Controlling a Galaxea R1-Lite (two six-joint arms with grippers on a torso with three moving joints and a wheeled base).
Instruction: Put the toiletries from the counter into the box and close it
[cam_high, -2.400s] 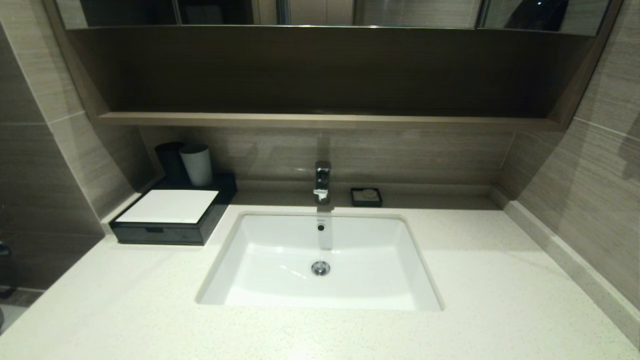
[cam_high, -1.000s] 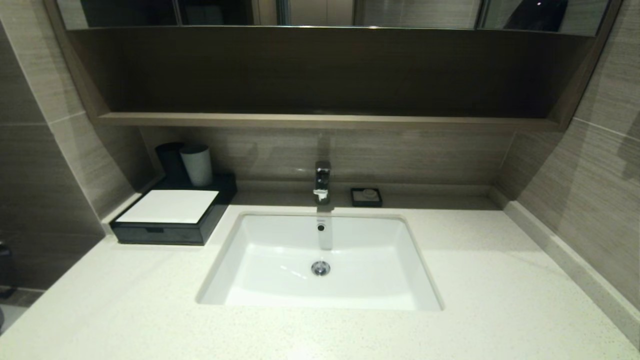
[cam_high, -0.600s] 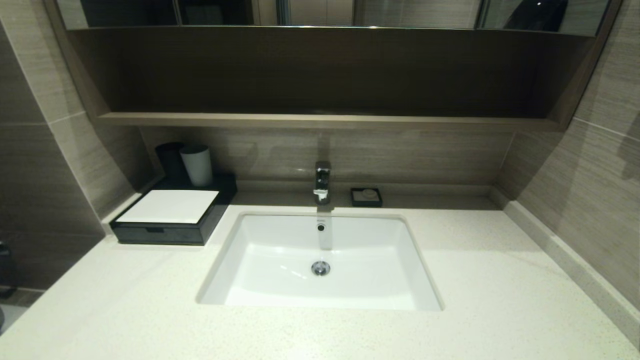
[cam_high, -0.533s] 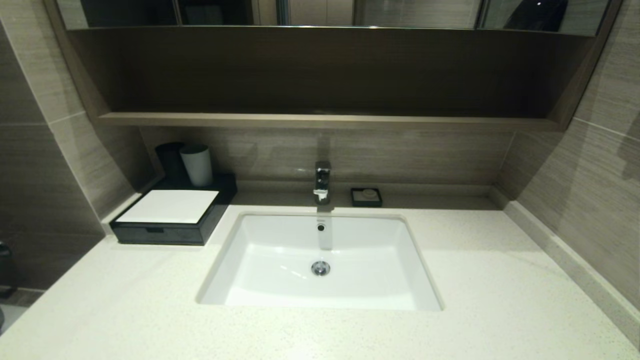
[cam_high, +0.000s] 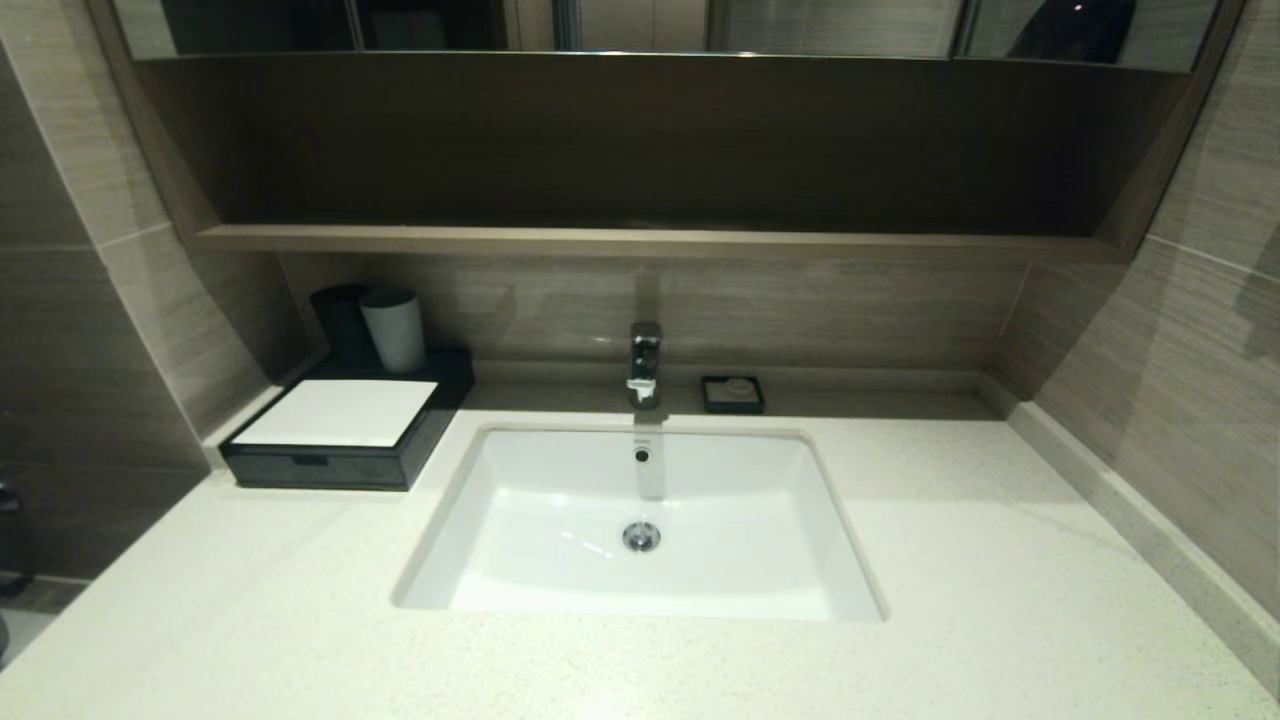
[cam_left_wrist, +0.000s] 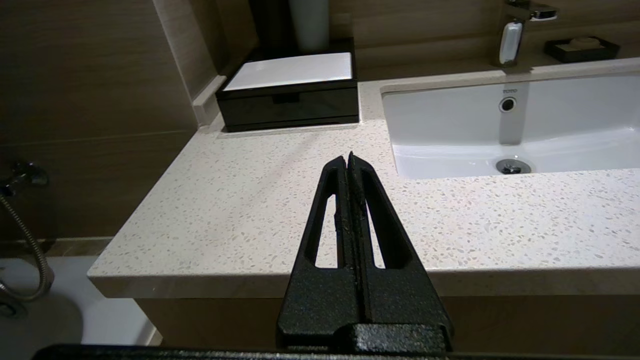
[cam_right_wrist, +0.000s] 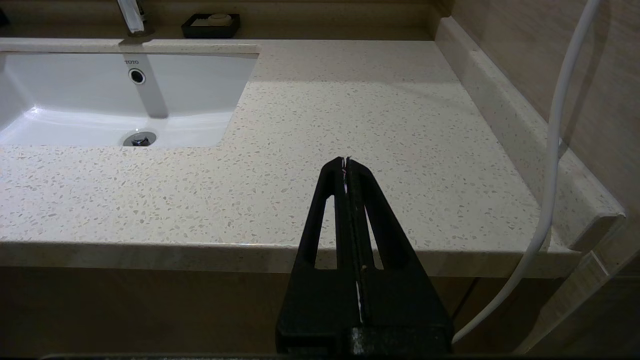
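Observation:
The black box (cam_high: 340, 440) with a white top panel stands at the back left of the speckled counter (cam_high: 250, 610), its front drawer pushed in; it also shows in the left wrist view (cam_left_wrist: 290, 95). No plastic-wrapped toiletries show on the counter in any view. My left gripper (cam_left_wrist: 347, 157) is shut and empty, held off the counter's front edge, left of the sink. My right gripper (cam_right_wrist: 345, 161) is shut and empty, off the front edge, right of the sink. Neither gripper shows in the head view.
A white sink basin (cam_high: 640, 590) sits in the counter's middle with a chrome tap (cam_high: 645, 362) behind it. A small black dish (cam_high: 732, 394) stands right of the tap. A grey cup (cam_high: 393, 330) and a dark cup (cam_high: 338, 320) stand behind the box. A white cable (cam_right_wrist: 555, 140) hangs at the right.

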